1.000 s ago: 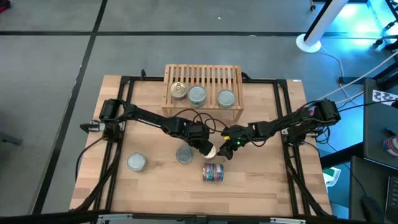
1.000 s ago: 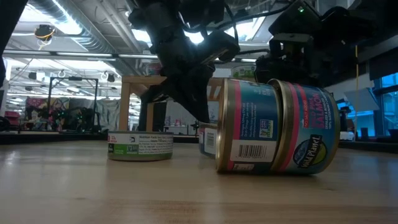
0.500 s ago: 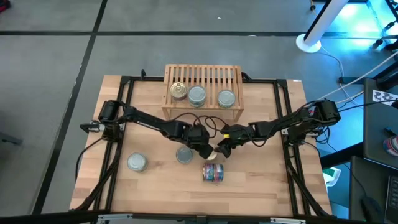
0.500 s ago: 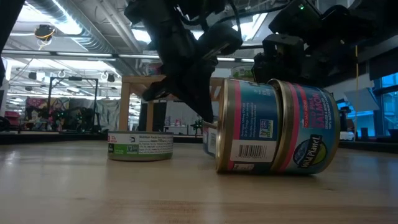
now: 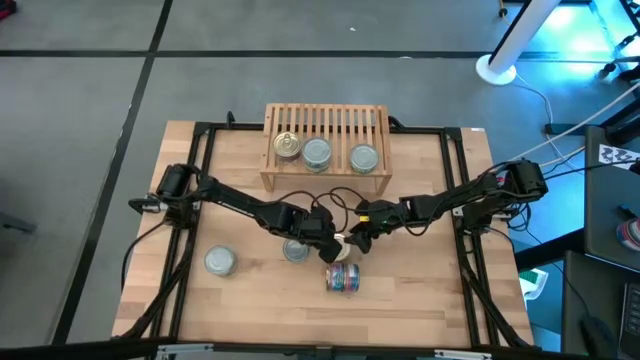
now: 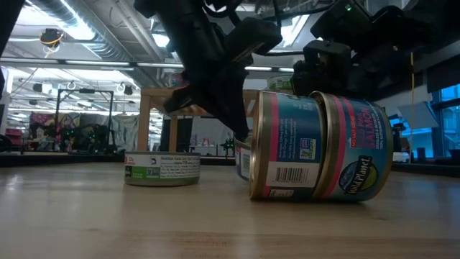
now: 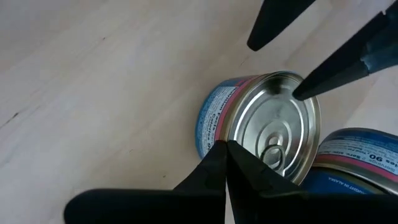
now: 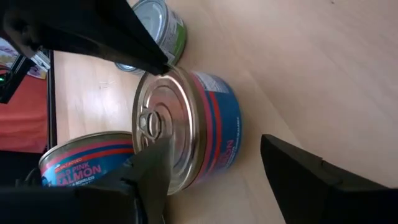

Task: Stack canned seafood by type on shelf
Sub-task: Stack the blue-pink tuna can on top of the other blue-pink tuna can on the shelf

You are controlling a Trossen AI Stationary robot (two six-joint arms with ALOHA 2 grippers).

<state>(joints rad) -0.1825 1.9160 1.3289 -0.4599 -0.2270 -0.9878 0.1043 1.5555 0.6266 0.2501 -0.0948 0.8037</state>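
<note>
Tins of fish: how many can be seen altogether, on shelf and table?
8 tins: three on the shelf, two upright at the table's left, one mid-table, two on their sides near the front, end to end.

From my right wrist I read "PINK SALMON" on the blue-and-red tin (image 8: 87, 163) lying on its side. Across the desk, that toppled pair (image 6: 320, 147) shows "Wild Planet" on a round badge, part of "SALMON" and a barcode. Smaller print stays unreadable.
</note>
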